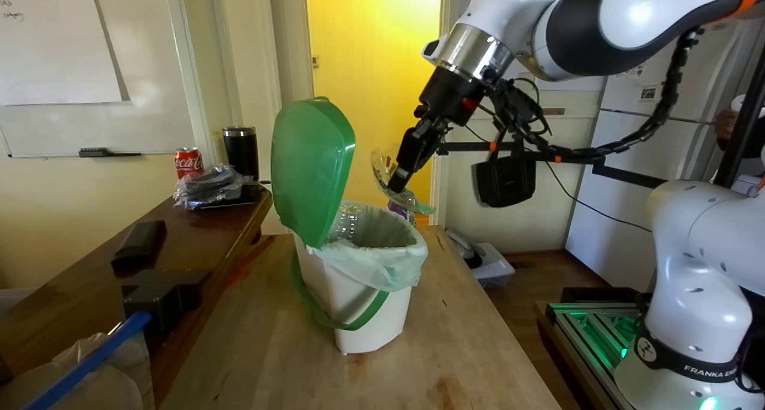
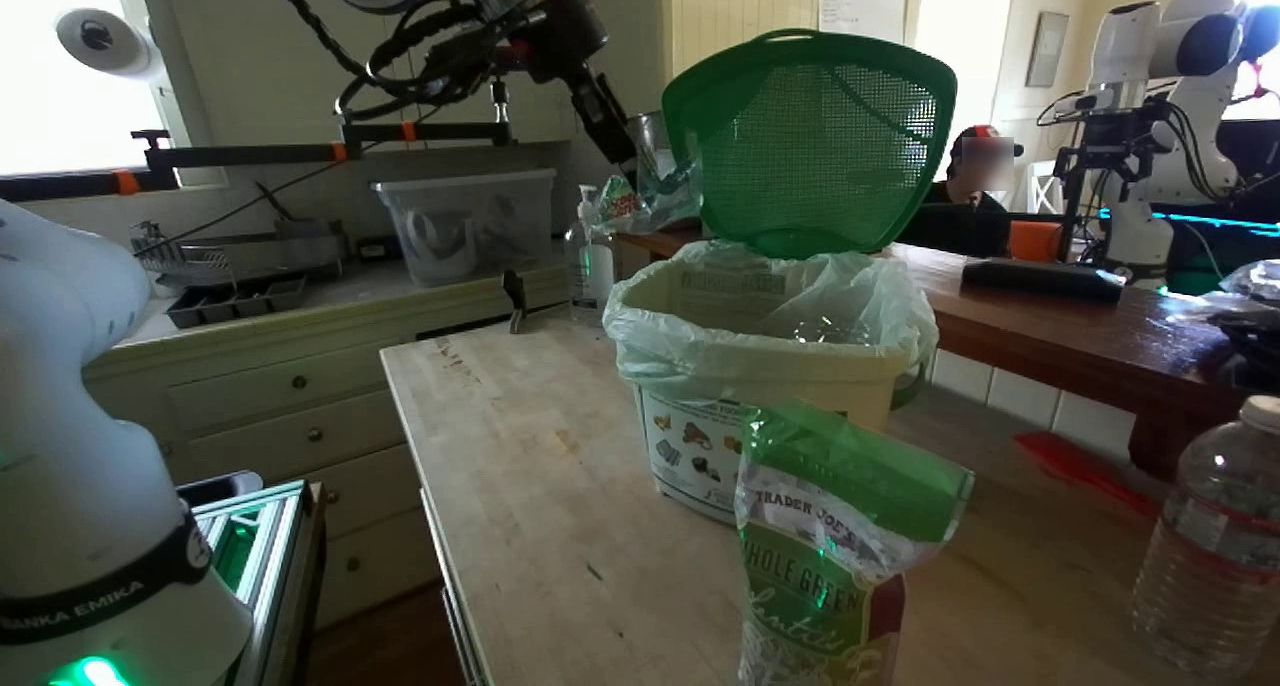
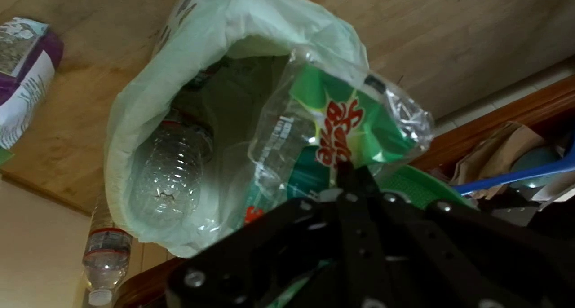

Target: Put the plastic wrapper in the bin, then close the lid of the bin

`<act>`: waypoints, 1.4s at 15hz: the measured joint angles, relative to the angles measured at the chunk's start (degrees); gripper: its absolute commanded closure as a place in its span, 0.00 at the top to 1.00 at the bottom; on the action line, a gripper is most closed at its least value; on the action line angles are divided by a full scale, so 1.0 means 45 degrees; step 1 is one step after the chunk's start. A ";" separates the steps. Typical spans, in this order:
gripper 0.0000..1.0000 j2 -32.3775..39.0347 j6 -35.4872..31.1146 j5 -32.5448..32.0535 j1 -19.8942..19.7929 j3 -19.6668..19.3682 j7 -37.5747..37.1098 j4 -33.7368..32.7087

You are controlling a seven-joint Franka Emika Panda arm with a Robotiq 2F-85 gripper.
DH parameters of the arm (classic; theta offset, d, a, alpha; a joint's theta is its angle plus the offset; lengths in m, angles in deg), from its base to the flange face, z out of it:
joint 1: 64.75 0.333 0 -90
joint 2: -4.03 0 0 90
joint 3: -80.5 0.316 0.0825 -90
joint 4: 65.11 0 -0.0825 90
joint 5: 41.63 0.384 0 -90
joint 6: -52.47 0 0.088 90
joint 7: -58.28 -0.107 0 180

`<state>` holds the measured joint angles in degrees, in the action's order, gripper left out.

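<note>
Coca-Cola can (image 1: 189, 163), black tumbler (image 1: 241, 153), Trader Joe's bag (image 2: 825, 556), clear bottle (image 2: 1212, 551)

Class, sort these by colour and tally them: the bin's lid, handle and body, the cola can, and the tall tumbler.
Green: 2 (lid, handle)
White: 1 (bin body)
Red: 1 (cola can)
Black: 1 (tumbler)
Total: 5

I see an open way down into the bin (image 1: 337, 284). In an exterior view the pincer (image 1: 398, 181) could enter from the right; the raised lid (image 1: 314, 171) walls off the left. Inside, a transparent bottle (image 3: 168, 178) takes up one end. In an exterior view a Trader Joe's bag (image 2: 830, 566) blocks the near side, a water bottle (image 2: 1210, 556) the near right, a pump bottle (image 2: 588, 276) the far left; along the left, the counter (image 2: 540, 466) leaves a hand room.
</note>
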<state>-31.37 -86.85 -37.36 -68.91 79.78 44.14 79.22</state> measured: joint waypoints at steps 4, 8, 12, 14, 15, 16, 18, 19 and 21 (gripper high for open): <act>0.00 0.0908 -0.0631 0.0220 -0.0009 -0.0358 0.0169 -0.0371; 0.00 0.1816 -0.1178 0.0408 -0.0016 -0.0606 0.0229 -0.0699; 0.33 0.2545 -0.1772 0.0760 -0.0016 -0.0791 0.0401 -0.0913; 0.49 0.2838 -0.1862 0.0872 -0.0016 -0.0825 0.0414 -0.1051; 0.56 0.2945 -0.1907 0.0886 -0.0016 -0.0825 0.0414 -0.1099; 0.65 0.3018 -0.1967 0.0888 -0.0016 -0.0822 0.0414 -0.1120; 0.80 0.3095 -0.2017 0.0888 -0.0016 -0.0818 0.0414 -0.1151; 0.87 0.3111 -0.2020 0.0888 -0.0015 -0.0814 0.0414 -0.1167; 0.99 0.3123 -0.2020 0.0889 -0.0013 -0.0809 0.0414 -0.1195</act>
<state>-17.32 -95.94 -33.36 -68.97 76.14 46.00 73.84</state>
